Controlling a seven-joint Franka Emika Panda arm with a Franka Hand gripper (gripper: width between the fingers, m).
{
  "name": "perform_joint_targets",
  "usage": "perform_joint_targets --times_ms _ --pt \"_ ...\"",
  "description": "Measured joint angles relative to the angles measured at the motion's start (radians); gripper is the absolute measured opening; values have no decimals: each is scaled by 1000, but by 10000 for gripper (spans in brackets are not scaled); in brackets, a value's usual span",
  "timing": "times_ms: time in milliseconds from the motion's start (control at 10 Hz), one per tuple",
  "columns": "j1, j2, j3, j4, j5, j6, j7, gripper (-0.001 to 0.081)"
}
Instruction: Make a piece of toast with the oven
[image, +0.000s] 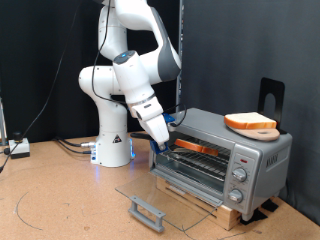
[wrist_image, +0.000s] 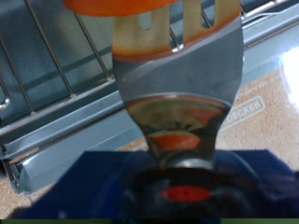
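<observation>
Hand: your gripper (image: 160, 138) sat at the oven's open mouth, on the exterior view's left of the cavity. From either camera you could not tell whether the fingers were spread or pressed together.
Tool at the hand: the wrist view showed a shiny forked metal blade (wrist_image: 177, 93) reaching out from the hand over the wire rack (wrist_image: 47, 84). How it was gripped was hidden.
Toast: the piece of toast (image: 195, 145) lay tilted on the blade inside the oven (image: 235, 150), above the rack, just beyond the hand. In the wrist view its orange edge (wrist_image: 112, 6) sat at the blade's far end.
Door: the glass door (image: 165, 195) hung fully down, its bar handle (image: 147, 211) well below the hand.
Roof: a tan slab (image: 250, 122) rested on top of the oven, apart from the work.
Risk, slice: you had it near the rack's front edge, by my judgement. A tilted blade could have tipped it onto the door.
Risk, snag: the prongs were close to the rack wires. Catching one could have dragged the rack outward.
Risk, collision: the hand was tight against the oven's frame. A sideways drift could have shoved the oven on its wooden base (image: 225, 212).
</observation>
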Motion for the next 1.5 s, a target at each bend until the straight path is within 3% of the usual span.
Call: perform_joint_targets --times_ms 200,500,700,1000,1500 --pt "-52 15 4 8 -74 16 50 422" --pt "-180 64 -2 37 -206 34 79 422" --pt "-220 95 -12 52 -222 49 55 422" --pt "-229 116 -27 63 -201 58 -7 422" --pt "-192 111 -21 59 -126 46 -87 422"
